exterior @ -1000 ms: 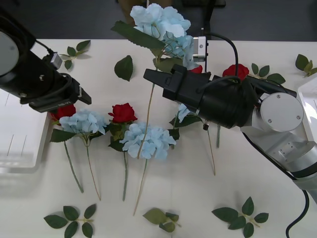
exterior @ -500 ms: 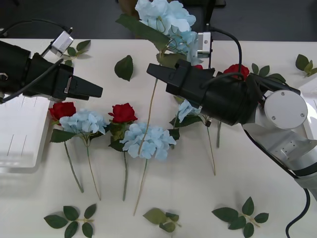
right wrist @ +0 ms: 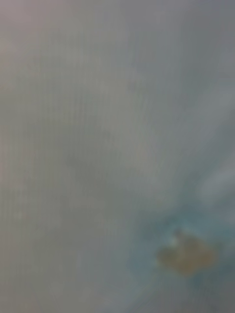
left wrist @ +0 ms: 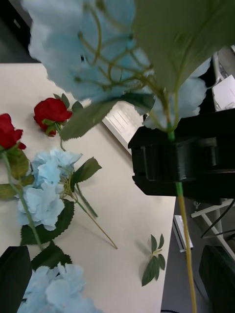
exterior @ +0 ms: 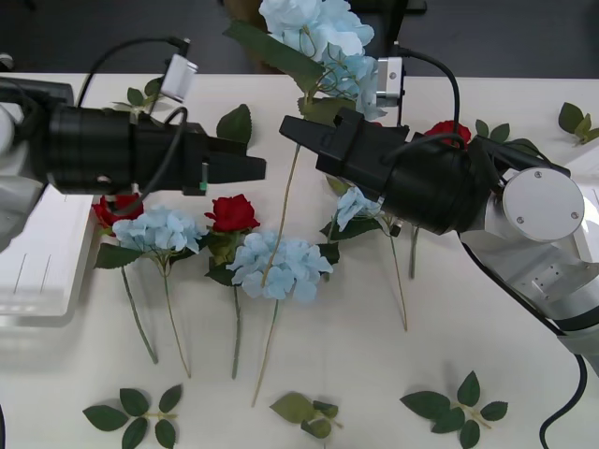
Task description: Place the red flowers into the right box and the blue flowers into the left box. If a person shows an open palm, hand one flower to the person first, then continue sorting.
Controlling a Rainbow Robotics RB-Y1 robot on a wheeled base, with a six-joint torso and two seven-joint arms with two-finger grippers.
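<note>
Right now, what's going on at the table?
The right gripper is shut on a blue flower, holding it up above the table with its stem hanging down. The left gripper reaches toward that stem; its fingers show apart in the left wrist view. Several red flowers and blue ones lie unsorted.

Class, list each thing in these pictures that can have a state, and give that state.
right tool: shut on the held blue flower, raised over the table.
left tool: open, beside the right tool.
red flowers: lying on the table.
other blue flowers: lying on the table.
left box: no flowers in the part seen.
right box: contents hidden.
</note>
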